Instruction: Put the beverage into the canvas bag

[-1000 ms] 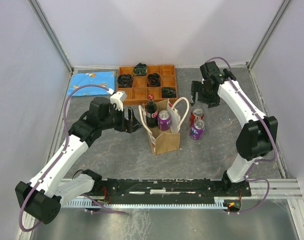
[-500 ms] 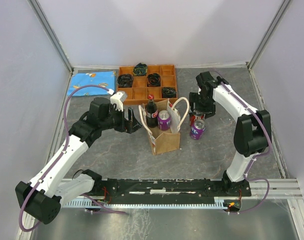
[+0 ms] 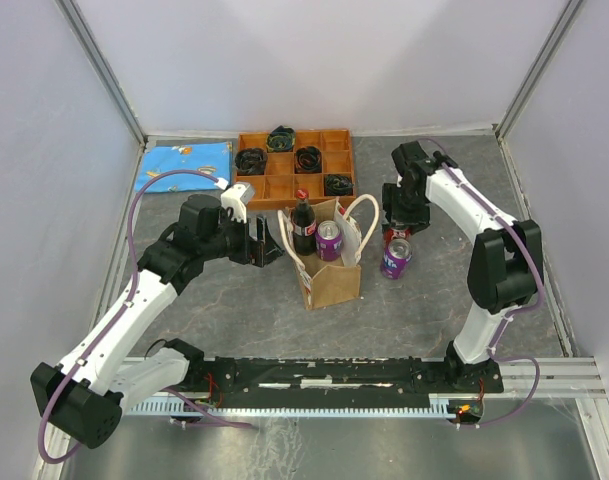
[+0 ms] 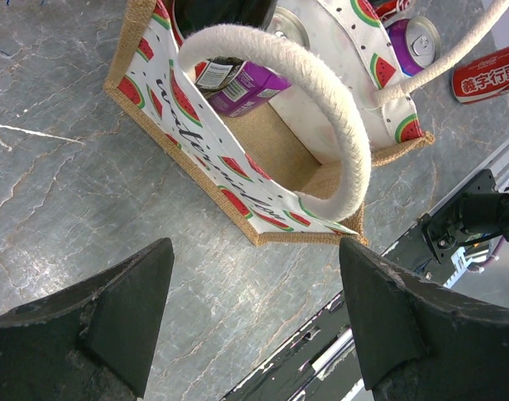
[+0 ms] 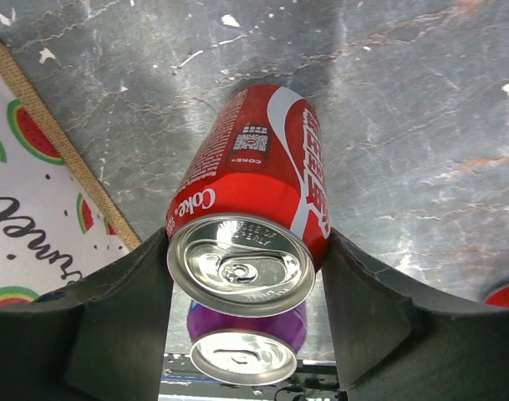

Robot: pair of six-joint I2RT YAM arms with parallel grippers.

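The red can (image 5: pixel 262 167) stands on the desk (image 5: pixel 421 100) just right of the bag (image 3: pixel 331 282), the right claw (image 5: pixel 246 251) pinching its sides. Best lift straight up — clear of the handle (image 3: pixel 368 214) — before crossing over the opening. The left claw (image 4: pixel 254 255) hangs spread beside the bag.

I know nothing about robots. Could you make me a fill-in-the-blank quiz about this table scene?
The right gripper grips the Coke can, which is coloured ___.
Inside the canvas bag stand a dark bottle and a soda can coloured ___.
The left gripper holds nothing; its jaws are ___.
The bag's print shows slices of ___.
Missing words: red; purple; open; watermelon.
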